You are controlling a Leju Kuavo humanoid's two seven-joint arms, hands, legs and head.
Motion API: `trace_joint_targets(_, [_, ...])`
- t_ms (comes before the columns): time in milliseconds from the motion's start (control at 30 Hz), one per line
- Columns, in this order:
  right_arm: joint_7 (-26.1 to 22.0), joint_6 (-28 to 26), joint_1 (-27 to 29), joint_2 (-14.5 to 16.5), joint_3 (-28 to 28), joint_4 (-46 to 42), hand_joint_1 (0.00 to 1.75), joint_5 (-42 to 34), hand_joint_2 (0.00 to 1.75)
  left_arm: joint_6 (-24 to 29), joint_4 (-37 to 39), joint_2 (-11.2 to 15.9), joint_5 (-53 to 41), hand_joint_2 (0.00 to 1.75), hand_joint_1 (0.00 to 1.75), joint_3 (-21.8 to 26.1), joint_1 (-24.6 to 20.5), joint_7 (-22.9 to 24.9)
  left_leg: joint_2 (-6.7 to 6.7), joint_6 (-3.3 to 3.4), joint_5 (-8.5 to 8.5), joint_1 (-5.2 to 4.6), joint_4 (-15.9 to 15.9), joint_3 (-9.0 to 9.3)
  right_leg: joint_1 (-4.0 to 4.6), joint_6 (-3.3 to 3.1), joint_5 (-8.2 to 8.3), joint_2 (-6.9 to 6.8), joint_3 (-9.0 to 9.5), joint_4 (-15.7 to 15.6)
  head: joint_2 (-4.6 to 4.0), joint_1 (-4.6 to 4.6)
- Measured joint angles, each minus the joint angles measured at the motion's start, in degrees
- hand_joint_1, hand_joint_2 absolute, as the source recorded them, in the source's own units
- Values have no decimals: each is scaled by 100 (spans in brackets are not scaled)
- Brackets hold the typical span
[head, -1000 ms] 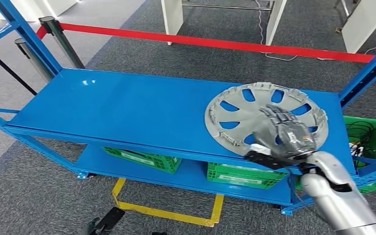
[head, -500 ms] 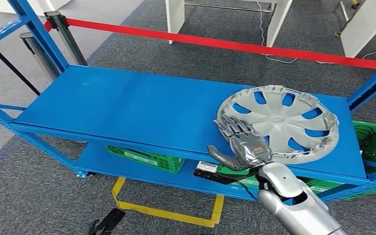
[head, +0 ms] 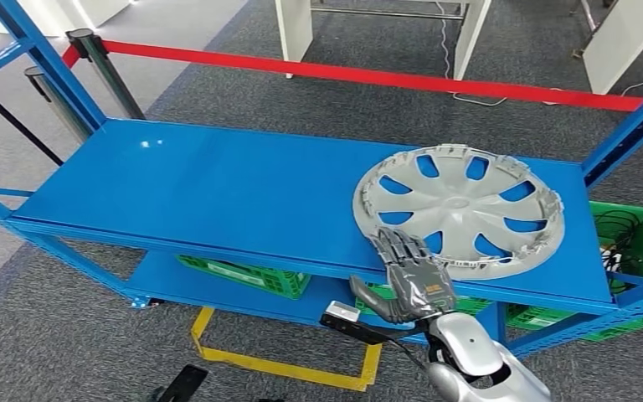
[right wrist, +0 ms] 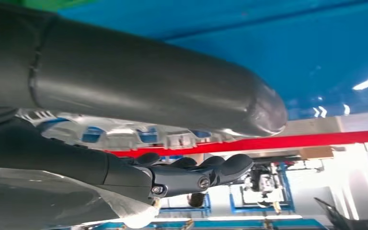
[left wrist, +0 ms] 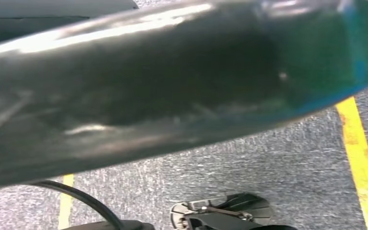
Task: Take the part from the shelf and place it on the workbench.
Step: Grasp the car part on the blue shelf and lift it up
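Grey plastic, spoked and thin: the part (head: 459,209), a wheel cover, lies flat on the shelf (head: 218,193), at the top deck's right end, just ahead of my right hand (head: 408,280). From the head view, my fingers (head: 398,249) are spread and flat, holding nothing, their tips over the near rim where it meets the deck's front edge; I cannot tell whether they touch it. I'd judge the cover light but wide and floppy, its clip tabs around the edge brittle, its face slick. Best hold looks to be the near rim, thumb under and fingers through a slot between spokes. Ahead of my fingertips, past the shelf, a red barrier tape (head: 368,74) runs across, well apart. Below my palm sit green crates (head: 247,272) on the lower deck, and right of the cover a blue upright (head: 628,126) could catch the rim on a wide swing.

Left wrist view: dark blurred casing close up, grey carpet and a yellow floor line (left wrist: 362,167); I can't tell how my left hand sits.

Right wrist view: my dark fingers (right wrist: 196,172) reach out straight, nothing between them and the thumb, the cover's slotted rim (right wrist: 124,134) just beside them and blue deck beyond.
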Motion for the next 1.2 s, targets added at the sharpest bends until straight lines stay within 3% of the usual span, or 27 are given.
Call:
trace_joint_targets(67, [22, -29, 75, 0, -70, -28, 0, 16, 0, 10, 0, 3, 2, 0, 0, 27, 7, -5, -1, 2, 398, 21, -715, 332, -4, 34, -26, 15, 31, 5, 0, 0])
trace_joint_targets(133, [28, -47, 125, 0, -155, -67, 0, 1, 0, 21, 0, 1, 2, 0, 0, 50, 4, -11, -4, 25, 574, 13, -1299, 597, 13, 93, -50, 25, 30, 22, 0, 1])
trace_joint_targets(233, [-21, -51, 198, 0, -255, -112, 0, -73, 0, 31, 0, -1, 4, 0, 0, 73, 17, -15, -4, 116, 552, -9, -1432, 631, 12, 187, -52, 20, 7, 11, 0, 1])
trace_joint_targets(300, [-57, -52, 250, -4, -329, -139, 0, -94, 0, 34, 0, -1, 5, 0, 0, 89, 24, -19, 1, 201, 574, -4, -1476, 650, -3, 236, -183, 16, -69, 158, 0, 10])
trace_joint_targets(400, [-99, -55, 330, -24, -469, -156, 0, -43, 131, 34, 0, -1, 4, 0, 0, 108, 19, -25, 9, 279, 582, -18, -1496, 657, -2, 257, -671, 18, -547, 1155, 0, 31])
trace_joint_targets(433, [-109, -56, 370, -37, -512, -156, 0, -25, 175, 34, 0, 1, 4, 0, 0, 119, 23, -25, 11, 287, 581, -30, -1495, 657, -2, 259, -763, 18, -709, 1474, 0, 32])
trace_joint_targets(467, [-117, -58, 410, -52, -553, -157, 0, -9, 131, 35, 0, 3, 4, 0, 0, 129, 29, -25, 10, 293, 579, -40, -1494, 658, -2, 256, -756, 18, -794, 1621, 0, 31])
trace_joint_targets(500, [-123, -61, 438, -67, -594, -158, 0, 9, 87, 34, 0, 5, 4, 0, 0, 139, 33, -25, 8, 296, 578, -49, -1493, 662, -1, 245, -638, 18, -767, 1534, 0, 32])
trace_joint_targets(567, [-132, -68, 461, -100, -691, -167, 0, 38, 0, 34, 0, 7, 4, 0, 0, 152, 37, -28, 3, 292, 575, -62, -1489, 674, 7, 199, -241, 14, -440, 820, 0, 31])
trace_joint_targets(633, [-148, -74, 462, -127, -791, -186, 0, 47, 0, 34, 0, 8, 4, 0, 0, 167, 36, -32, 3, 263, 568, -85, -1470, 665, 30, 157, -31, 11, -103, 173, 0, 27])
trace_joint_targets(667, [-165, -75, 467, -138, -834, -197, 0, 36, 0, 34, 0, 10, 4, 0, 0, 174, 37, -32, 5, 240, 571, -90, -1464, 655, 41, 145, -23, 15, -37, 51, 0, 25])
trace_joint_targets(733, [-220, -64, 492, -168, -919, -210, 0, -18, 0, 34, 0, 15, 1, 0, 0, 186, 40, -33, 6, 185, 582, -88, -1464, 647, 43, 120, -17, 24, -22, 23, 0, 22])
trace_joint_targets(800, [-283, -44, 510, -206, -1008, -214, 0, -91, 0, 35, 0, 27, -4, 0, 0, 190, 40, -33, 8, 127, 481, -81, -1354, 614, 21, 68, 12, 16, -7, -8, 0, 12])
trace_joint_targets(833, [-307, -37, 510, -221, -1047, -215, 0, -118, 0, 36, 0, 34, -5, 0, 0, 191, 40, -33, 9, 96, 341, -74, -1149, 534, 8, 41, 24, 9, 3, -23, 0, 4])
trace_joint_targets(900, [-334, -30, 517, -245, -1102, -216, 0, -148, 0, 36, 0, 43, -7, 0, 0, 192, 43, -33, 12, 42, -33, -50, -440, 243, 7, 14, 26, 2, 7, -25, 0, -7])
trace_joint_targets(967, [-345, -26, 533, -268, -1126, -215, 0, -163, 0, 35, 0, 47, -7, 0, 0, 194, 51, -33, 12, 12, -193, -31, 79, 28, 10, 9, 24, 2, 8, -23, 0, -6])
trace_joint_targets(1000, [-347, -26, 538, -278, -1135, -215, 0, -166, 0, 35, 0, 48, -8, 0, 0, 195, 53, -33, 12, 8, -116, -24, 57, 46, 10, 10, 24, 5, 11, -22, 0, -7])
trace_joint_targets(1033, [-349, -25, 539, -289, -1151, -214, 0, -167, 0, 36, 0, 51, -10, 0, 0, 196, 51, -33, 12, 15, 58, -19, -189, 166, 10, 12, 22, 8, 19, -21, 0, -8])
trace_joint_targets(1100, [-355, -27, 533, -319, -1222, -214, 0, -148, 0, 35, 0, 60, -20, 0, 0, 196, 42, -33, 12, 46, 424, -20, -945, 525, 20, 34, 11, 13, 31, -16, 0, -8])
trace_joint_targets(1133, [-362, -30, 525, -343, -1277, -214, 0, -127, 0, 35, 0, 63, -30, 0, 0, 196, 38, -33, 11, 68, 516, -27, -1251, 663, 28, 56, 8, 13, 21, -8, 0, -6])
trace_joint_targets(1200, [-390, -34, 506, -397, -1387, -214, 0, -76, 0, 34, 0, 67, -49, 0, 0, 196, 38, -33, 7, 107, 510, -48, -1455, 735, 42, 111, 16, 8, -12, -1, 0, 1])
